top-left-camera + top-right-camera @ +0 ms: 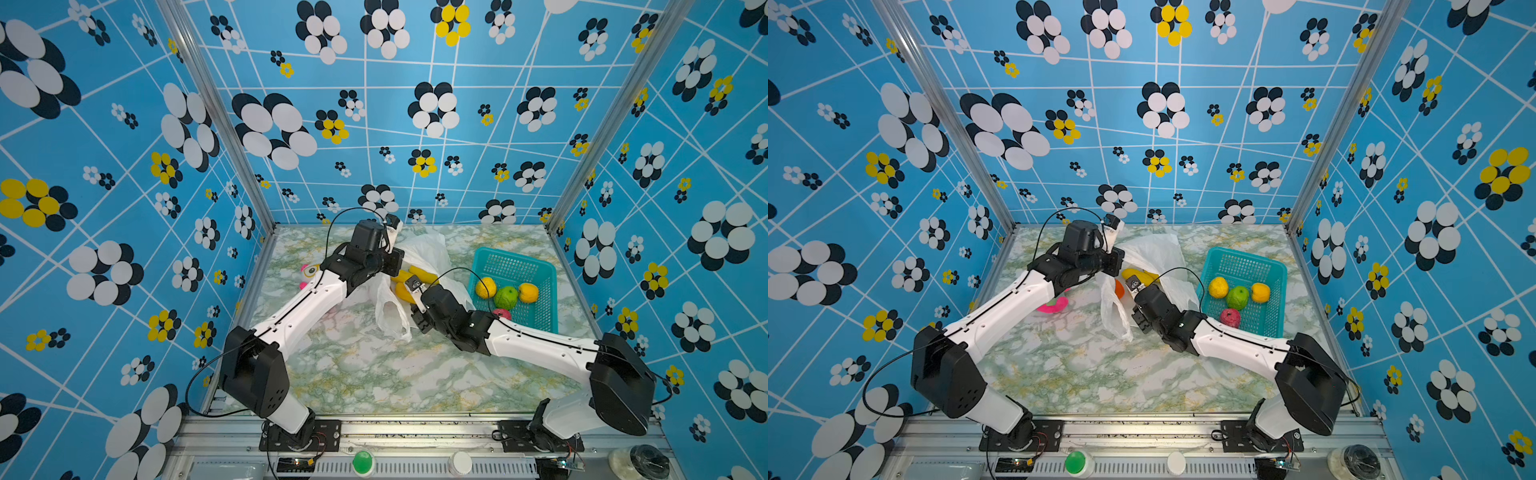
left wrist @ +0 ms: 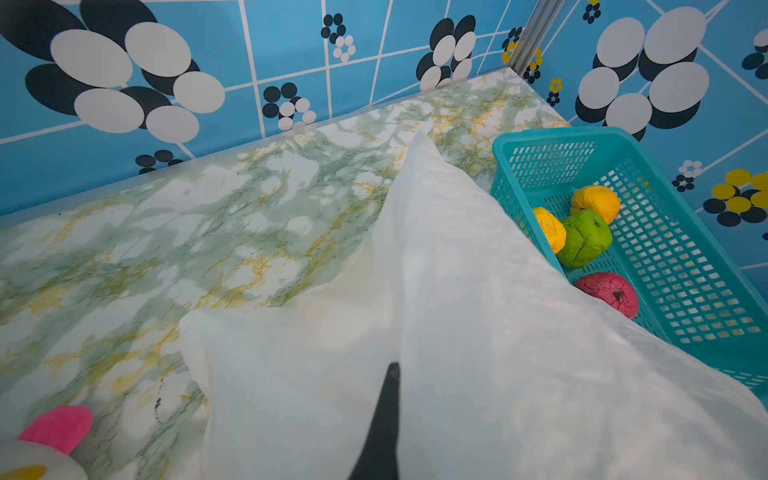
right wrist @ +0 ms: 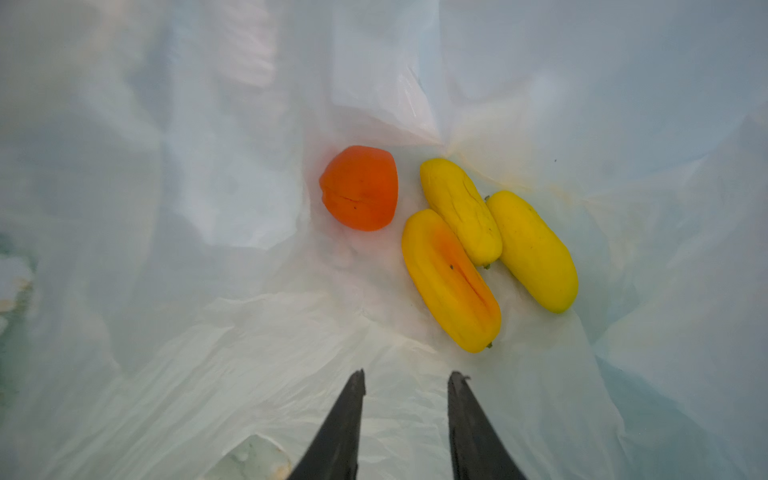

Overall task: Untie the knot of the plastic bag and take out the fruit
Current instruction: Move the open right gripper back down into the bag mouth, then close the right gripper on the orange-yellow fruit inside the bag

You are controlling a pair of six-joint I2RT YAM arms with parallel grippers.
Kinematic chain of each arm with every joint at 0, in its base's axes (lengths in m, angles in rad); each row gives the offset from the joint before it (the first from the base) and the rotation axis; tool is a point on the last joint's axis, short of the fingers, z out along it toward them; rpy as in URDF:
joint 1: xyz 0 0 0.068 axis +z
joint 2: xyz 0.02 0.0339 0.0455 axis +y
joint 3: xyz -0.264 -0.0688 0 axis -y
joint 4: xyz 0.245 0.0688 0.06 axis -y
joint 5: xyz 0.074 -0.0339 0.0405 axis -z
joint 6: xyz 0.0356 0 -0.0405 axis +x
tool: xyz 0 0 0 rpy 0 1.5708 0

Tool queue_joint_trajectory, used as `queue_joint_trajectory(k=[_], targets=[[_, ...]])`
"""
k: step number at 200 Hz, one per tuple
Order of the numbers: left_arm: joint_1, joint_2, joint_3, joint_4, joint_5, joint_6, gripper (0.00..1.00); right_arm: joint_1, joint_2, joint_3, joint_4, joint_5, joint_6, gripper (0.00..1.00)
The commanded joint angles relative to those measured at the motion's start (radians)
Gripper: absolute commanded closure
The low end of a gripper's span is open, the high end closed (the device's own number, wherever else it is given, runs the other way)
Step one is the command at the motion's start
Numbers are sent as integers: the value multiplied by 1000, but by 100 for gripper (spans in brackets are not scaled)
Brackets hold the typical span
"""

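Right fingers [image 3: 353, 399] hang parted, empty; the fruit [image 3: 451, 282] just ahead looks soft and light, so squeeze gently across its middle. Left fingers [image 2: 388, 390] pinch the flimsy plastic bag [image 2: 457, 291].

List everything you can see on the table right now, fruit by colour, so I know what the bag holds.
Translucent white plastic bag: one, white, mid-table, mouth open.
Round orange fruit: one, orange, inside the bag.
Oblong yellow fruits: three, yellow (one orange-tinged), inside the bag beside the orange one.
Teal plastic mesh basket: one, teal, right of the bag.
Round yellow fruits: two, yellow, in the basket.
Round green fruit: one, green, between them.
Pink-red fruit: one, pink-red, in the basket.
Pink-and-white plush toy: one, left of the bag, partly behind the left arm.
Marbled tabletop: one, white-green.
Left gripper: shut on the bag.
Right gripper: open, empty, inside the bag.
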Motion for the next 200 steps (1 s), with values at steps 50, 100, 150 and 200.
queue_joint_trajectory(k=[50, 100, 150, 200], targets=[[4, -35, -5, 6, -5, 11, 100, -65, 276, 180, -38, 79, -6, 58], [2, -45, -11, 5, -11, 12, 100, -81, 444, 329, -137, 141, 2, 46], [0, -61, -17, 10, -3, 14, 100, -92, 530, 416, -185, 192, -1, 32], [-3, -57, -16, 3, -7, 14, 100, -104, 625, 502, -257, 232, 11, 21]])
